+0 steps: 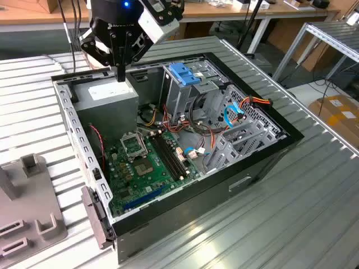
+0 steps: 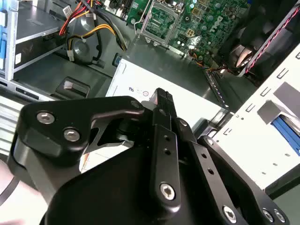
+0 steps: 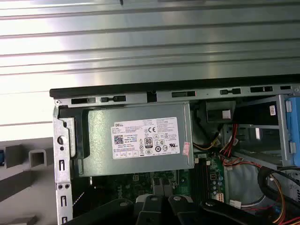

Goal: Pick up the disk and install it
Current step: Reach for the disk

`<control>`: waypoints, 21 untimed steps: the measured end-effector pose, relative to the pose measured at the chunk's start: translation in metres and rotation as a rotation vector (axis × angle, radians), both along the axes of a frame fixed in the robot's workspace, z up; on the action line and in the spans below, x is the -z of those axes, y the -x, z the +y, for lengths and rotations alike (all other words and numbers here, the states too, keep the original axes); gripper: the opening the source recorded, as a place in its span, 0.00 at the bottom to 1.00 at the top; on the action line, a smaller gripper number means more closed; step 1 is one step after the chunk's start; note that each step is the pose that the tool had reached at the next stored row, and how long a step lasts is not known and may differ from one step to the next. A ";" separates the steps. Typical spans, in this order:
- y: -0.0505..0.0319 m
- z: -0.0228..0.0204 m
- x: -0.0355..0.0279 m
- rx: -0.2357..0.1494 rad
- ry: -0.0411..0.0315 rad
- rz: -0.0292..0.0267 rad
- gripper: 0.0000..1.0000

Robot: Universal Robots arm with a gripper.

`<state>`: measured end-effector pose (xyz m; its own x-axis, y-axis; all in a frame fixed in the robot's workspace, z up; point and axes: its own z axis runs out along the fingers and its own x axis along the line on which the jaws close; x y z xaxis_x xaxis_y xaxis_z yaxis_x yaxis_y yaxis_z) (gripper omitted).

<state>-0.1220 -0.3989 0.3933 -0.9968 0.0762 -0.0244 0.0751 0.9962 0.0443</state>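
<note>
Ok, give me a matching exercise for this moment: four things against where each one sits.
Things:
1. gripper
2. motherboard
3. blue bracket
4. grey fixture

Places:
A. atop the drive cage
B. outside the case, at the exterior view's left
C. over the power supply
D. flat on the case floor

Pairs: 1-C, 2-D, 3-A, 4-B.

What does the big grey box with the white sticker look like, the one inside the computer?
The power supply is a plain grey metal box lying flat in a corner of the open computer case. A white printed label sits on its top face. The green motherboard lies beside it, and coloured wires run past one end. The gripper hangs above it; whether they touch is unclear.
</note>
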 end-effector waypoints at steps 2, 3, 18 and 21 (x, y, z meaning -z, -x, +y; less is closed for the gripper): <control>0.0000 0.0000 0.0000 0.000 0.0000 0.0000 0.11; 0.0000 0.0000 0.0000 0.000 0.0000 -0.0001 0.11; 0.0090 0.0000 0.0000 0.000 0.0000 0.0000 0.11; 0.0128 0.0000 0.0000 0.000 -0.0001 -0.0001 0.11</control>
<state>-0.1347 -0.3989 0.3933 -0.9968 0.0763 -0.0245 0.0752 0.9962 0.0444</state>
